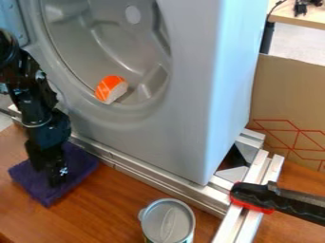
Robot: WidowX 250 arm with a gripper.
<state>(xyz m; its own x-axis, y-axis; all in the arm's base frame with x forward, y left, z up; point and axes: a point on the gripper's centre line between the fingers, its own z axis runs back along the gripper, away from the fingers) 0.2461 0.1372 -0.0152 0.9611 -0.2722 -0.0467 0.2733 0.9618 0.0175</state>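
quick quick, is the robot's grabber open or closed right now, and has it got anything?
Gripper: down at the purple cloth; can't tell if it's open, closed or holding it.

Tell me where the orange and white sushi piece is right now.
In the camera view, the sushi piece sits left of centre, inside the lower lip of the grey machine's round opening, above and right of the gripper.

We see a black, jointed robot arm (28, 97) with a slightly glossy finish. Its upper end has a thick, rounded black housing (7, 50), then angular black segments with a small pale round spot (40, 75). Lower down, we make out a smooth, dark cylindrical section (51, 130) and a small white patterned marking (63, 171).
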